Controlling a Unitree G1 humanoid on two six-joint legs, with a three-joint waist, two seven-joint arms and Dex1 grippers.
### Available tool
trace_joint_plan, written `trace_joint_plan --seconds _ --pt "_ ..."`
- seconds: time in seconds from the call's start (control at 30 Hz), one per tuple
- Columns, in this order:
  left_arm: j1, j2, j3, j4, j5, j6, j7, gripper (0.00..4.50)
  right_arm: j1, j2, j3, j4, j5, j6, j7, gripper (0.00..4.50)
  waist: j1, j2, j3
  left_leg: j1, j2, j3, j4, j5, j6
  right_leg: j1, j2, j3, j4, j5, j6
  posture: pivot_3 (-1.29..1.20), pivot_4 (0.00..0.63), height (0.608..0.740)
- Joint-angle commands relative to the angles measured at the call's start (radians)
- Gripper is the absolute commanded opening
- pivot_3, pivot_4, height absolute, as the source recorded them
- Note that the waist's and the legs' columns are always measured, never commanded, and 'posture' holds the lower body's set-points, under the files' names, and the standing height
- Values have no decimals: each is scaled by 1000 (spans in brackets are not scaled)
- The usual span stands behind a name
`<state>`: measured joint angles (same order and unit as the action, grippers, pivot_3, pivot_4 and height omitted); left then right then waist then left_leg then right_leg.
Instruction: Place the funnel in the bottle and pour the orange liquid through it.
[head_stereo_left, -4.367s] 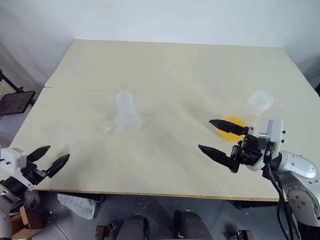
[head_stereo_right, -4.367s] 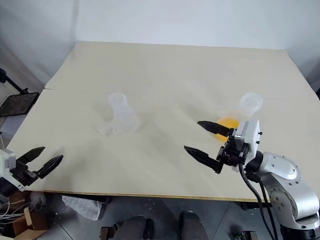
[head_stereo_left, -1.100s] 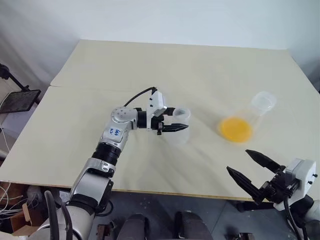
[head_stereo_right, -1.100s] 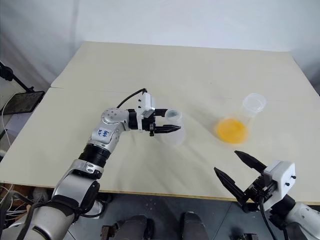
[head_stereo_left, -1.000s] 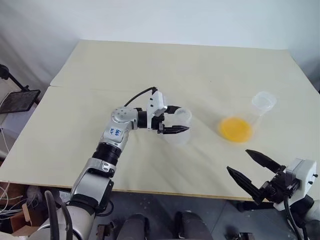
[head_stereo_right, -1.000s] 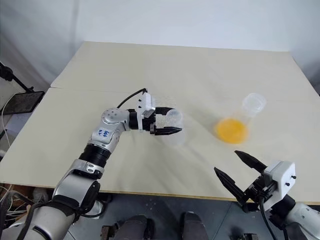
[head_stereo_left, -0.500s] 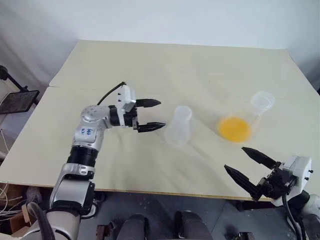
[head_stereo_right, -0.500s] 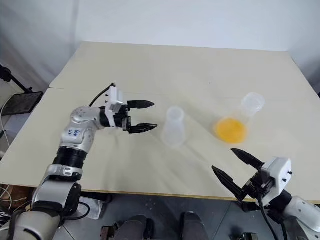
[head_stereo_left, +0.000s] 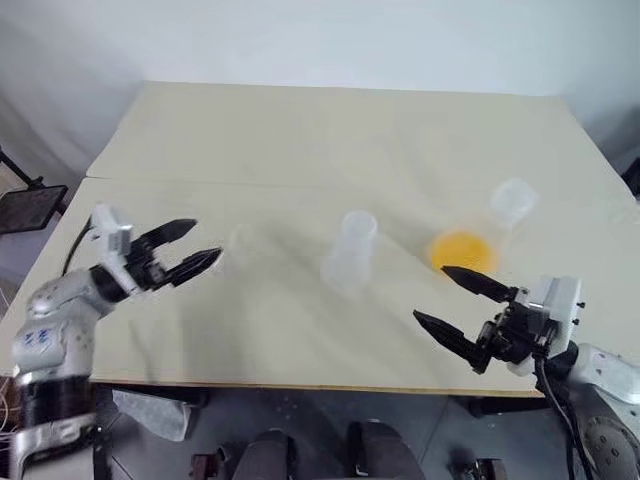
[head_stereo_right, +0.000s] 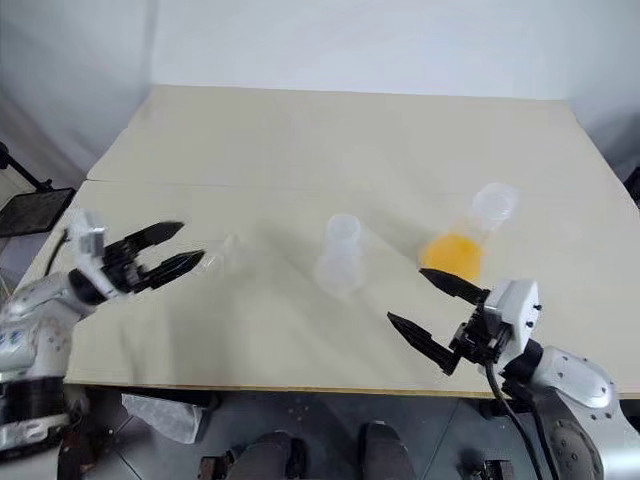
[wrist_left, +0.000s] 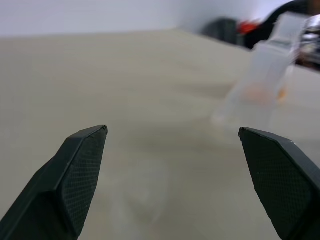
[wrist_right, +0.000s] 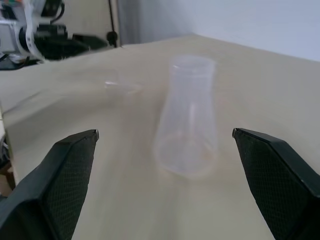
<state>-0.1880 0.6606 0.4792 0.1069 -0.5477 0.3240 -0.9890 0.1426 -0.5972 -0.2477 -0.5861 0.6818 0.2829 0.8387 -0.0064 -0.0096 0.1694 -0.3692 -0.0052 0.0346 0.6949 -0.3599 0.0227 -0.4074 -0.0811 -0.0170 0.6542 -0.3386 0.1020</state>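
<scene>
Standing upright mid-table: bottle (head_stereo_left: 350, 252), empty. Flask (head_stereo_left: 478, 240) holds orange liquid (head_stereo_left: 458, 250). L gripper (head_stereo_left: 182, 251), R gripper (head_stereo_left: 462, 303) wide open, empty.

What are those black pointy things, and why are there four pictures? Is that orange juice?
The black pointy things are a robot's grippers, like hands with two fingers each. Two pictures come from cameras on the robot's head, looking down at a big pale table. There the left gripper and the right gripper are both open and hold nothing.

The other two pictures come from small cameras on the robot's wrists, looking out between the fingers.

On the table stands an empty clear bottle. To its right is another clear flask with orange liquid in its bottom; I can't tell if it's juice. A small see-through funnel, hard to see, lies by the left gripper.
</scene>
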Motion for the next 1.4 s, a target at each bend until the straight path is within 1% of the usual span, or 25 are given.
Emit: trace_joint_plan --seconds 0.03,0.1,0.17,0.3,0.37,0.43,0.57,0.7,0.87,0.93,1.07,1.4 --pt "151 10 159 -36 -9 -48 60 4477 -31 -24 37 -26 -6 2 22 4500 1 0 0 0 0 0 0 0 0 0 0 0 -1 0 0 0 150 740" --pt "232 4 211 -21 -8 -72 73 4477 -38 -32 47 -25 -6 2 29 4500 3 0 0 0 0 0 -1 -1 1 0 -1 0 -1 0 0 0 150 740" --pt "277 3 237 14 4 -108 87 4477 -43 -38 53 -23 -11 -1 35 4500 11 0 0 0 0 -1 -1 -1 1 1 -1 -1 -7 0 0 0 150 740" --pt "335 18 265 87 29 -166 104 4477 -55 -42 61 -21 -13 0 34 4500 12 -1 0 2 0 -3 -2 -1 1 7 -2 -2 -12 0 0 0 150 740" --pt "330 21 252 57 3 -136 106 4477 -58 -44 59 -16 -13 0 38 4500 8 -1 0 3 0 -3 -3 -2 2 8 -2 -2 -14 0 -1 0 150 740" --pt "283 21 211 18 -7 -120 114 4477 -55 -49 50 -7 -13 0 44 4500 8 -1 0 3 0 -4 -4 -2 1 8 -2 -3 -14 0 -1 0 150 740" --pt "172 35 109 3 24 -109 111 4477 -56 -54 42 10 -18 -2 46 4500 6 -1 0 4 0 -5 -4 -2 1 11 -2 -4 -16 0 -1 0 150 740" --pt "17 53 -15 66 78 -121 98 4477 -62 -54 42 13 -19 0 38 4500 2 -1 0 4 0 -4 -5 -2 1 10 -1 -5 -15 0 -1 0 150 740" --pt "-96 62 -127 138 134 -124 77 4477 -49 -53 35 2 -19 1 26 4500 -8 0 0 5 0 -3 -6 -2 1 10 0 -5 -10 0 0 0 150 740" --pt "-121 54 -154 145 121 -114 49 4477 -37 -54 34 -4 -21 0 23 4500 -8 -1 0 5 0 -3 -6 -2 1 10 0 -5 -10 0 0 0 150 740" --pt "-176 31 -214 200 178 -137 98 4477 -17 -45 27 -23 -22 -2 -1 4500 0 -1 0 5 0 -3 -6 -2 1 10 0 -5 -10 0 0 0 150 740" --pt "-273 -38 -278 307 240 -196 141 4477 -5 -42 29 -39 -21 -2 -29 4500 6 -1 0 5 0 -3 -5 -2 1 10 0 -5 -10 0 0 0 150 740"
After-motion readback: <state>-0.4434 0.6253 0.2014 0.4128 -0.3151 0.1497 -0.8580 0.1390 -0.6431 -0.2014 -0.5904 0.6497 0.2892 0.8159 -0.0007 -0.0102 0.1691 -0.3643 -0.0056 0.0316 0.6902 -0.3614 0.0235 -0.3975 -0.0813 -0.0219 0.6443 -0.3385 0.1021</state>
